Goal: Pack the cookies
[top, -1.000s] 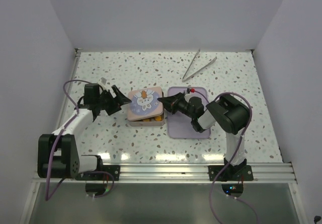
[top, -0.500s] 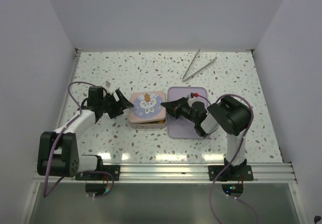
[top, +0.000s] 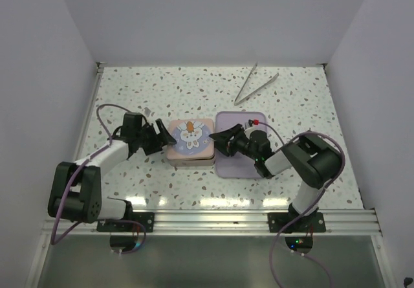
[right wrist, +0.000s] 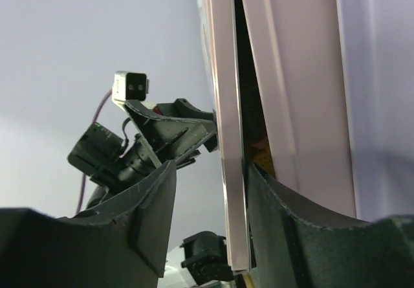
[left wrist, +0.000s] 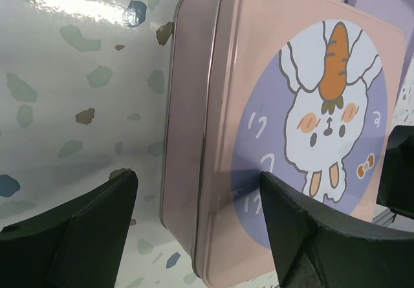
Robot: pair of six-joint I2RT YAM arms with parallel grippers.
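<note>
A pink tin wears its rabbit-printed lid (top: 189, 138), so in the top view the cookies are hidden. In the right wrist view only an orange sliver of a cookie (right wrist: 262, 152) shows through the gap under the lid's edge (right wrist: 228, 139). My right gripper (right wrist: 212, 171) is open around that right edge of the lid: one finger (right wrist: 139, 210) stands clear above it, the other sits below. My left gripper (left wrist: 194, 230) is open at the tin's left side (left wrist: 184, 171), one finger above the table and one over the lid.
A lilac tray (top: 229, 168) lies right of the tin, under my right gripper (top: 223, 139). Metal tongs (top: 255, 84) lie at the back right. The speckled table has white walls on three sides.
The tilted lid has come down over the tin and covered the orange cookies. My right gripper has gone from shut on the lid to open. The left gripper has moved right, up to the tin.
</note>
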